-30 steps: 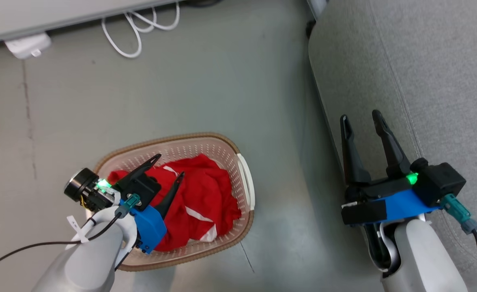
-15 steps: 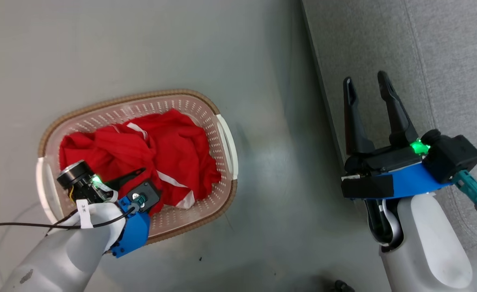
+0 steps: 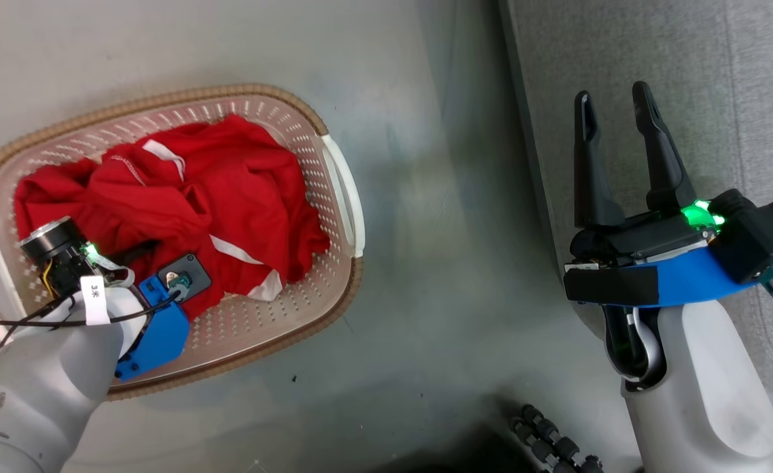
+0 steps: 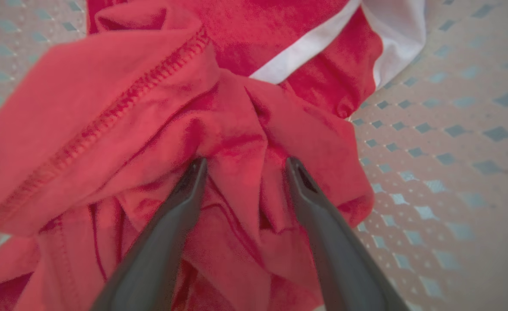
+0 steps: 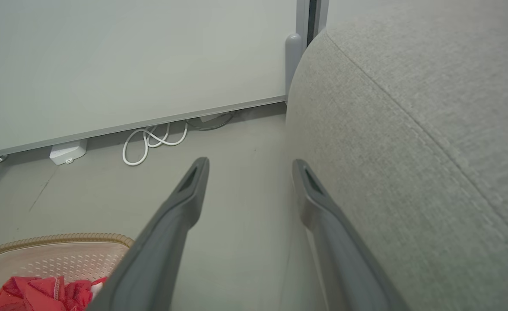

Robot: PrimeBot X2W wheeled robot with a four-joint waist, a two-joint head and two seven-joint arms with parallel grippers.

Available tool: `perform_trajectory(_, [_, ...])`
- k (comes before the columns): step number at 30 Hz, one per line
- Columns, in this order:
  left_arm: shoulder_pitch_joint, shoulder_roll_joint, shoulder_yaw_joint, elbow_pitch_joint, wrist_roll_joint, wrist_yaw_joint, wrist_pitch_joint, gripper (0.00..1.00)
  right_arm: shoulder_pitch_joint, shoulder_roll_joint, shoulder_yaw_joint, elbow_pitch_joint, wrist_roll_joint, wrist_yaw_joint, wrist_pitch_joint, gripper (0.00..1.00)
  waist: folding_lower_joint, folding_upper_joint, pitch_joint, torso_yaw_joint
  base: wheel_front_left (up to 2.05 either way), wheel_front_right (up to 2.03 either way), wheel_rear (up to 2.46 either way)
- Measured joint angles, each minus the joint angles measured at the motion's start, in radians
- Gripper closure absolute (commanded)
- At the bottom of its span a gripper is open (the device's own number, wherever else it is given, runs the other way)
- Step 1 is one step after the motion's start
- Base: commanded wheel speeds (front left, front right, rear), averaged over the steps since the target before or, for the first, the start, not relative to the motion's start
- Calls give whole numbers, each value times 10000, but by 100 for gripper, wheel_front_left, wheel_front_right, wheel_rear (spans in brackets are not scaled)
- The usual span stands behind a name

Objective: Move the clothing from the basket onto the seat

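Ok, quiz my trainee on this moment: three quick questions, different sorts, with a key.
1. True or false: the left gripper has its fingers spread, with a fold of the clothing between them.
2. The right gripper is: A) open, holding nothing, near the seat's edge; B) shut on a garment; C) resting on the floor.
3. Fill in: all the clothing in view lies in the ____.
Key: 1 true; 2 A; 3 basket.
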Motion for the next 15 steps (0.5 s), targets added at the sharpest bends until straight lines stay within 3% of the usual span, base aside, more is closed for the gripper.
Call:
perform_trajectory(11, [-674, 44, -278, 272, 157, 4, 652, 0, -105, 0, -44, -230, 17, 0, 0, 0, 0, 0, 731, -47, 0, 0, 0])
perform_trajectory(12, [-696, 31, -290, 286, 159, 6, 692, 23, -105, 0, -58, -238, 15, 0, 0, 0, 0, 0, 745, -33, 0, 0, 0])
perform_trajectory(13, [-709, 19, -305, 297, 174, 6, 708, 74, -105, 0, -69, -240, 15, 0, 0, 0, 0, 0, 753, -22, 0, 0, 0])
perform_trajectory(14, [-712, 2, -320, 309, 184, 6, 796, 100, -105, 0, -75, -238, 15, 0, 0, 0, 0, 0, 748, -14, 0, 0, 0])
perform_trajectory(15, [-712, -15, -339, 316, 184, 6, 823, 100, -106, 0, -82, -232, 12, 0, 0, 0, 0, 0, 736, -3, 0, 0, 0])
